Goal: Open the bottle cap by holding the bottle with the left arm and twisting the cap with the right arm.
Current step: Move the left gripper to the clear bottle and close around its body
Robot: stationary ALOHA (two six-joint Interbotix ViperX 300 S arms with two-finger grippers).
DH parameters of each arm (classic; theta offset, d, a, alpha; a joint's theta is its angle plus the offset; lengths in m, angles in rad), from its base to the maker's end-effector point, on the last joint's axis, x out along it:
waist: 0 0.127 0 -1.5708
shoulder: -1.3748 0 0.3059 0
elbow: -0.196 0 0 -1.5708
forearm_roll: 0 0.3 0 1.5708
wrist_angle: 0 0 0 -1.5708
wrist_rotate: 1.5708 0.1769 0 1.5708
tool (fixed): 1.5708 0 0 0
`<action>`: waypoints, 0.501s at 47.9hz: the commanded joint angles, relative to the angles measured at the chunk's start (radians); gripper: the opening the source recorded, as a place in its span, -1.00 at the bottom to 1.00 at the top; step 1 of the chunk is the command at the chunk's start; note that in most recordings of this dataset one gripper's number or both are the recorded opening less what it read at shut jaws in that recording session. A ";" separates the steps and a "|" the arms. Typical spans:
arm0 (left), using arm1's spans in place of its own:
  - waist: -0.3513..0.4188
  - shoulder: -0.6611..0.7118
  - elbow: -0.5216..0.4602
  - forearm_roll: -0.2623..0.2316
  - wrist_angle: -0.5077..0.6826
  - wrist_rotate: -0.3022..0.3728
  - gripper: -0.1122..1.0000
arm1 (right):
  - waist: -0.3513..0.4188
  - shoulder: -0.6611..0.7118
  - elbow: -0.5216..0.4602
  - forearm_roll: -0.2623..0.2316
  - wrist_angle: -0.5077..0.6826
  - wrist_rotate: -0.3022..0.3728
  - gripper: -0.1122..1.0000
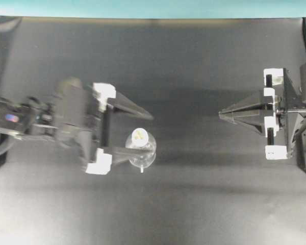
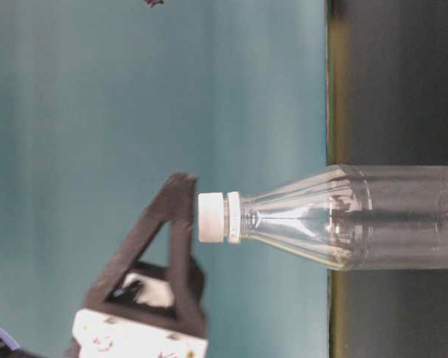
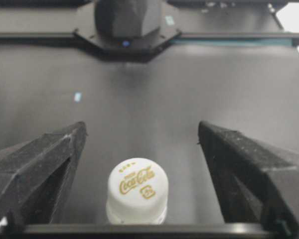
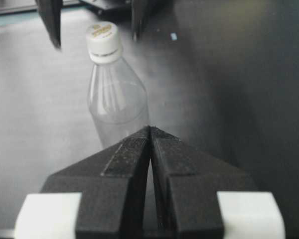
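Where the dark matte table lies bare, the bottle stands upright left of the middle, a clear, thin-walled plastic cylinder that narrows through a glassy, faintly ribbed shoulder to a threaded neck. On it sits the bottle cap, smooth, round and white, with gold lettering printed on its flat top.

Around the cap hangs the left gripper, its two black, grainy, wedge-shaped fingers spread wide, one on each side of the cap. From overhead the nearer finger overlaps the bottle's outline, though whether it touches I cannot quite tell. White blocks mark the finger roots, and the left arm behind them is blurred.

Well apart, at the table's right side, the right gripper points toward the bottle, its black fingers pressed together into one sharp wedge holding nothing. A teal wall backs the scene.
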 commanded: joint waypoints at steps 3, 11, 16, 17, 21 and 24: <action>0.003 0.055 0.029 0.005 -0.081 -0.038 0.95 | -0.002 0.003 -0.023 0.003 -0.005 0.026 -0.80; -0.006 0.158 0.058 0.005 -0.129 -0.054 0.95 | -0.002 0.011 -0.029 0.003 -0.002 0.048 -0.80; -0.008 0.229 0.055 0.003 -0.130 -0.055 0.95 | -0.002 0.015 -0.035 0.003 0.008 0.055 -0.80; -0.008 0.239 0.052 0.003 -0.129 -0.055 0.96 | -0.002 0.017 -0.037 0.003 0.009 0.057 -0.80; -0.006 0.285 0.049 0.003 -0.123 -0.055 0.97 | -0.002 0.021 -0.043 0.003 0.020 0.061 -0.80; -0.006 0.311 0.051 0.003 -0.109 -0.055 0.97 | -0.002 0.026 -0.048 0.003 0.029 0.063 -0.80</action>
